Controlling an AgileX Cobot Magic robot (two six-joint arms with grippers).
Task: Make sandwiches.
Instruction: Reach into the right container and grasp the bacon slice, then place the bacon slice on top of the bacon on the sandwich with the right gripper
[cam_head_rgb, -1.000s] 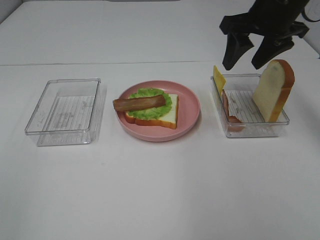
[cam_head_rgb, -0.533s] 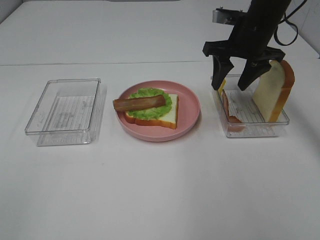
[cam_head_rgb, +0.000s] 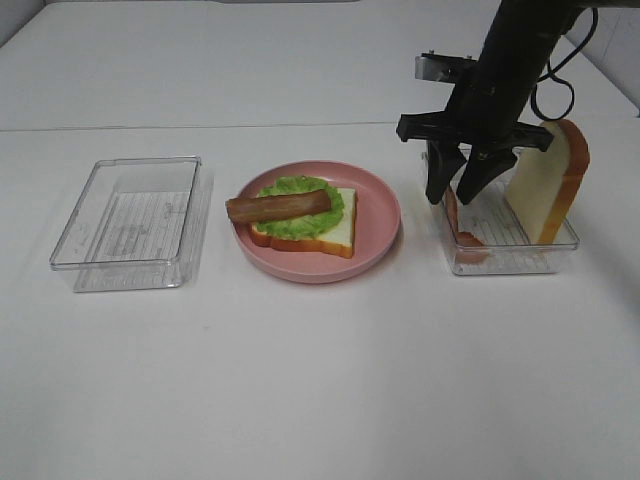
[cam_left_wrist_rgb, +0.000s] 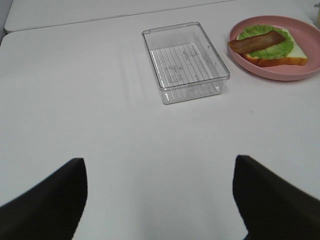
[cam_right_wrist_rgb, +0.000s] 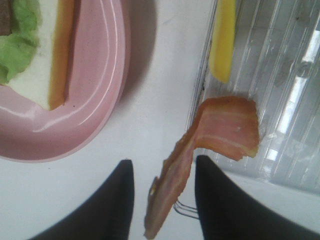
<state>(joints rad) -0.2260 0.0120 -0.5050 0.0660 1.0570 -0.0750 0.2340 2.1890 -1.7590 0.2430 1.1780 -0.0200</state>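
On the pink plate (cam_head_rgb: 378, 214) lies a half-built sandwich: a white bread slice (cam_head_rgb: 338, 234), a green lettuce leaf (cam_head_rgb: 300, 190) and a brown bacon strip (cam_head_rgb: 278, 207) on top. My right gripper (cam_head_rgb: 449, 198) reaches down at the left end of the right clear tray (cam_head_rgb: 505, 258). Its fingers straddle a pink-brown bacon slice (cam_right_wrist_rgb: 220, 130) leaning on the tray wall, with a gap still showing on one side. A yellow cheese slice (cam_right_wrist_rgb: 222, 40) stands beside it. Another bread slice (cam_head_rgb: 548, 180) leans upright in the same tray. My left gripper (cam_left_wrist_rgb: 159, 162) hangs open over bare table.
An empty clear tray (cam_head_rgb: 130, 220) sits left of the plate and shows in the left wrist view too (cam_left_wrist_rgb: 185, 62). The white table's back edge runs behind the trays. The right arm's dark body rises above the right tray.
My right gripper has come down from above the right tray to its left end, and its fingers have narrowed around the bacon slice. The left gripper has not moved.
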